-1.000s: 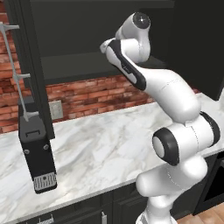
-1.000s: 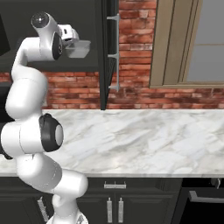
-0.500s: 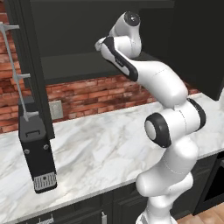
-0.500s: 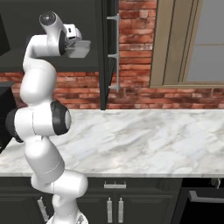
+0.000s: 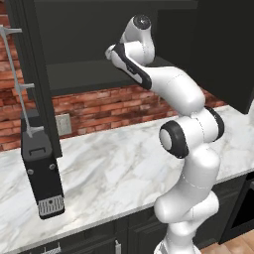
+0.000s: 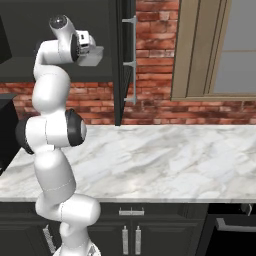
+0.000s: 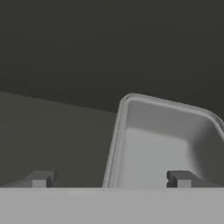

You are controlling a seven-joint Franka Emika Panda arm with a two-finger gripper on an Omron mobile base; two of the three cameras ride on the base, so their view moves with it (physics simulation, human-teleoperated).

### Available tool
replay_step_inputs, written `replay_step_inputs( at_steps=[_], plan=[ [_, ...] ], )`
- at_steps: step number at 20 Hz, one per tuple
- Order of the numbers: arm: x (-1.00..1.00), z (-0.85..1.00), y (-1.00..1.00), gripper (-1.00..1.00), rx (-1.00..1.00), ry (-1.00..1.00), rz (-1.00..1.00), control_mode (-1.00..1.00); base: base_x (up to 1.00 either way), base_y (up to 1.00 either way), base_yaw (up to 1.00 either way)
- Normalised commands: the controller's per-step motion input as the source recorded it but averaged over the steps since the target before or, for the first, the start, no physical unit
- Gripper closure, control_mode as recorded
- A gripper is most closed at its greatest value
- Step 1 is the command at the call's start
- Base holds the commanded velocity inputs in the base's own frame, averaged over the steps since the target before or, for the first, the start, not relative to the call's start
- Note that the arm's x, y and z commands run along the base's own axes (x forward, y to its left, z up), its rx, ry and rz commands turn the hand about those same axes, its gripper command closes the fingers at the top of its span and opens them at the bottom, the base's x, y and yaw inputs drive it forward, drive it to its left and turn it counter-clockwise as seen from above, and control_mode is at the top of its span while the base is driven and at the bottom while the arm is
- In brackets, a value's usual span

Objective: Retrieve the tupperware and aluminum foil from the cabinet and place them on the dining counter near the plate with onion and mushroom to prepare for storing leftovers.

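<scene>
The tupperware (image 7: 168, 144), a shallow clear grey tub, lies on the dark shelf (image 7: 52, 135) of the cabinet (image 5: 74, 44). My gripper (image 7: 111, 178) is open inside the cabinet, its fingers far apart on either side of the tub's left rim. One fingertip (image 7: 180, 178) is over the tub's inside and the other stands outside it. In the right base view the tupperware (image 6: 93, 56) sits just in front of my gripper (image 6: 84, 46). The aluminum foil, the plate and the dining counter are out of view.
The cabinet door (image 6: 120, 60) stands open with its silver bar handle (image 6: 131, 60) to my right; the other door (image 5: 27, 74) is open at left. Below runs a marble worktop (image 6: 165, 155) against a brick wall. A black appliance (image 5: 43, 181) stands on it.
The arm's elbow and upper links have swung upright and nearer to the cabinet. The hand has moved closer to the tub, which has hardly shifted.
</scene>
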Motion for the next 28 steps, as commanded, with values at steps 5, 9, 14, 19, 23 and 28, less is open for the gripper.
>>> replay_step_inputs(
  at_steps=[5,9,14,19,23,28],
  plan=[
    [0.01,-0.22,0.00,1.00,0.00,0.09,-0.12,-1.00,0.00,0.00,0.00],
    [0.00,-0.24,0.00,1.00,0.00,0.06,-0.13,-1.00,0.00,0.00,0.00],
    [0.00,-0.25,-0.22,1.00,0.00,0.01,-0.09,-1.00,0.00,0.00,0.00],
    [0.00,-0.19,-0.37,1.00,-0.01,0.00,-0.07,-1.00,0.00,0.00,0.00],
    [-0.05,-0.10,-0.03,1.00,-0.15,-0.05,-0.02,-1.00,0.00,0.00,0.00],
    [-0.35,-0.42,0.16,1.00,-0.37,-0.30,0.00,-1.00,0.00,0.00,0.00]
  ],
)
